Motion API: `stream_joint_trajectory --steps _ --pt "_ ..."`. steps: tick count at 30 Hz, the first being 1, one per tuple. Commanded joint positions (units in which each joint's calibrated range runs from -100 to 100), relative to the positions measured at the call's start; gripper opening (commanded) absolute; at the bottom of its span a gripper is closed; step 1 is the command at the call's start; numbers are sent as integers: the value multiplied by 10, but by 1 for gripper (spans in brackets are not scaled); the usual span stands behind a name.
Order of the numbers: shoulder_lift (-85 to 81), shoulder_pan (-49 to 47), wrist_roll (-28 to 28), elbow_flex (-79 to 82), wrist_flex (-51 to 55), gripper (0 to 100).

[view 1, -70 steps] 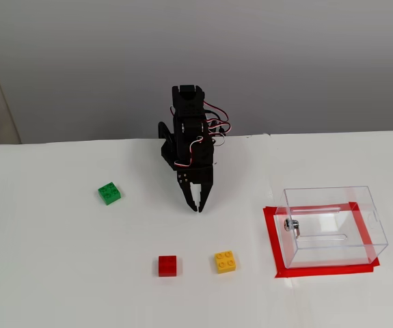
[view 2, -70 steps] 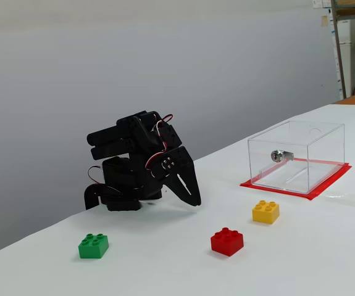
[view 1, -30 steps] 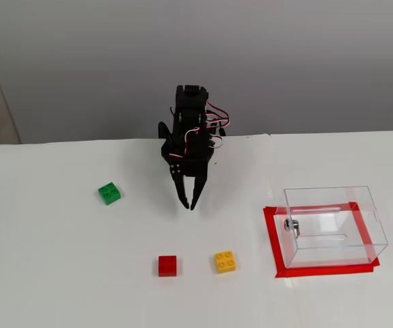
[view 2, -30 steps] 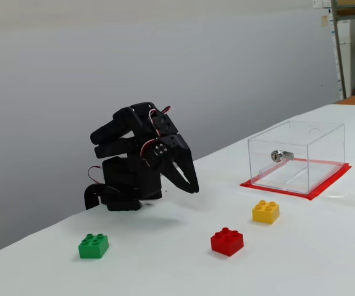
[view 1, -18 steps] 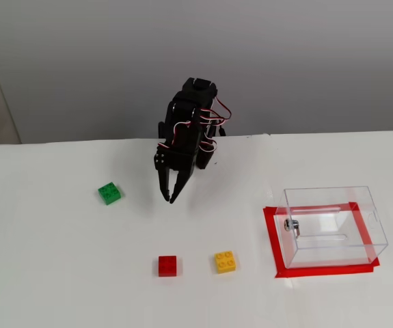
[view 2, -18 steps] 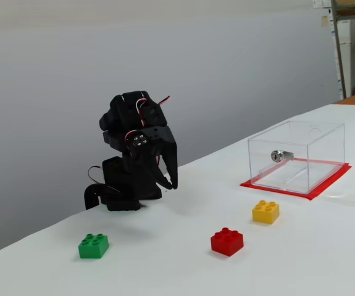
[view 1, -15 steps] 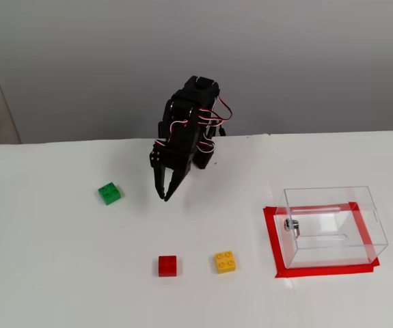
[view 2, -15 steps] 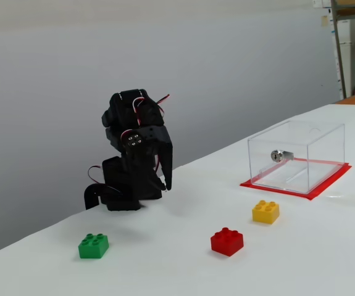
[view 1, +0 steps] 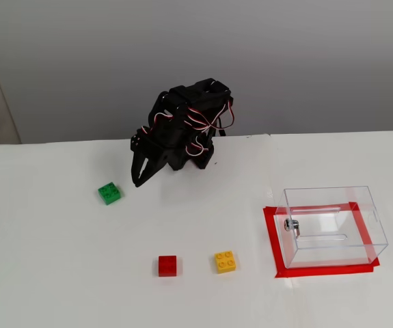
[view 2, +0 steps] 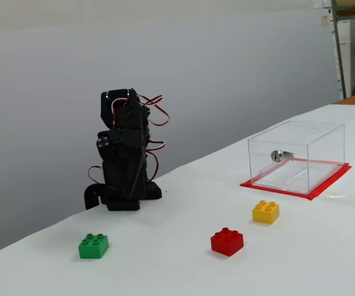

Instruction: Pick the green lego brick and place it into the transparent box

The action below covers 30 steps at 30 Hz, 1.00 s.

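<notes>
- A white table (view 1: 59, 273) fills the lower part of both fixed views, with a grey wall behind it
- The green brick (view 1: 109, 193) lies alone on the table at centre left of one fixed view, studs up; in the other fixed view the green brick (view 2: 94, 245) sits at lower left, nearest the camera
- Nothing touches it, so by my reading the pick has not yet been made
- The black arm (view 1: 186, 130) stands at upper centre, leaning toward the left of that frame
- The gripper (view 1: 138, 178) points down and left, its tips near the green brick's upper right but clearly apart from it
- Its jaws look close together and hold nothing; the side view shows only the arm's dark bulk, so the exact gap cannot be told
- A red brick (view 1: 167, 265) rests at lower centre, well apart from the gripper
- A yellow brick (view 1: 225, 261) lies just right of the red one; both are untouched
- The box (view 1: 333, 225) stands at centre right on a red tape frame (view 1: 273, 239), with a small metal knob (view 1: 291, 225) on its left wall
- The box looks empty
- Judged progress: only the approach is under way; closing in, grasping, carrying across the frame and dropping into the box are all left
</notes>
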Motion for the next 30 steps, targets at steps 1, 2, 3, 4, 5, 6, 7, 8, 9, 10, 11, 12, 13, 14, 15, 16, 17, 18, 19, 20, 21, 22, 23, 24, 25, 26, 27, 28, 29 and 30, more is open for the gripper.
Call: stream_joint_trajectory --steps 1,2,3,4,5,6,7,8,9,10,11,12,13,14,15,16,17,18,19,20,21,22,23,24,25,26,27,28,29,30 --pt "7 31 1 -18 2 2" --pt "11 40 0 -18 2 2" --pt "18 49 -1 -18 2 2" --pt "26 58 -1 -18 2 2" --pt "36 68 -1 -19 2 2" --pt "47 80 -1 -20 2 2" --pt "60 90 0 -22 2 2" --pt "74 98 1 -23 2 2" --pt "88 104 1 -26 0 2" --pt "103 108 2 -27 -6 2" --pt "119 109 2 -30 -8 2" --pt "135 110 2 -34 -13 2" --pt "152 111 2 -39 -15 2" --pt "169 110 3 -45 -15 2" --pt "186 110 3 -54 -15 2" --pt "203 108 3 -65 -15 2" --pt "220 108 2 -75 -15 2" --pt "237 107 2 -86 -15 2" --pt "252 107 3 -97 -15 2" --pt "264 107 3 -106 -14 2" --pt "277 107 3 -115 -14 2" --pt "288 107 3 -122 -14 2" --pt "297 107 4 -128 -14 2" --pt "304 107 4 -135 -14 2" --pt "310 107 9 -141 -14 2" --pt "315 107 17 -146 -14 2" --pt "318 108 27 -151 -15 2" --pt "320 108 33 -154 -16 2" --pt "322 111 38 -154 -21 2" --pt "323 111 43 -151 -28 2"
